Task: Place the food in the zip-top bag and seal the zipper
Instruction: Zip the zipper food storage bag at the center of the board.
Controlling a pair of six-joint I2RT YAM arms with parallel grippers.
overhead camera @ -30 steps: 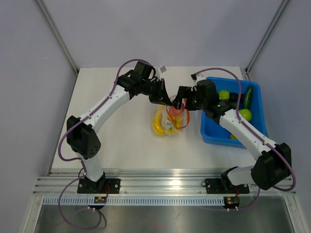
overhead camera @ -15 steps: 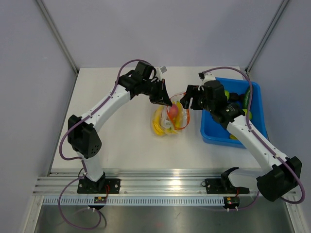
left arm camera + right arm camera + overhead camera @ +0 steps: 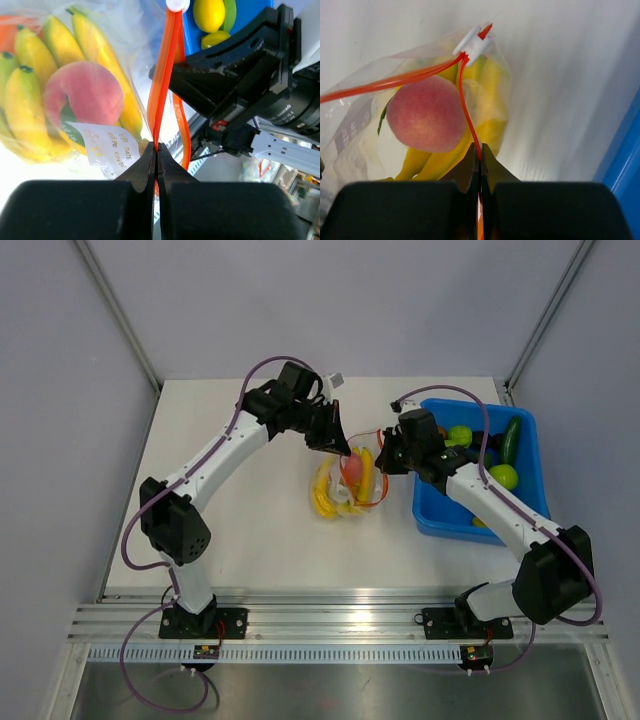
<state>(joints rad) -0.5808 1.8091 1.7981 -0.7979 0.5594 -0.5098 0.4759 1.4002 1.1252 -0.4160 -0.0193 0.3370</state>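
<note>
The clear zip-top bag [image 3: 345, 488] lies mid-table with its mouth held up between the two arms. Inside it are yellow bananas [image 3: 95, 45] [image 3: 492, 107] and a pink-red peach [image 3: 84, 95] [image 3: 426, 120] [image 3: 351, 469]. The orange-red zipper [image 3: 165, 75] [image 3: 466, 105] stands parted, with a white slider [image 3: 473, 45] at its far end. My left gripper [image 3: 157, 147] [image 3: 345, 451] is shut on one strip of the zipper. My right gripper [image 3: 480, 156] [image 3: 383, 457] is shut on the other strip, opposite the left.
A blue plastic bin [image 3: 432, 512] stands right of the bag, holding green fruit [image 3: 504, 476], a cucumber [image 3: 512, 437] and a yellow lemon [image 3: 209, 14]. Its near wall is close behind my right gripper. White tabletop [image 3: 240, 520] spreads left of the bag.
My right gripper backed off toward the bin, then came back to the bag's mouth and closed on the zipper strip. The left gripper held its grip in place.
</note>
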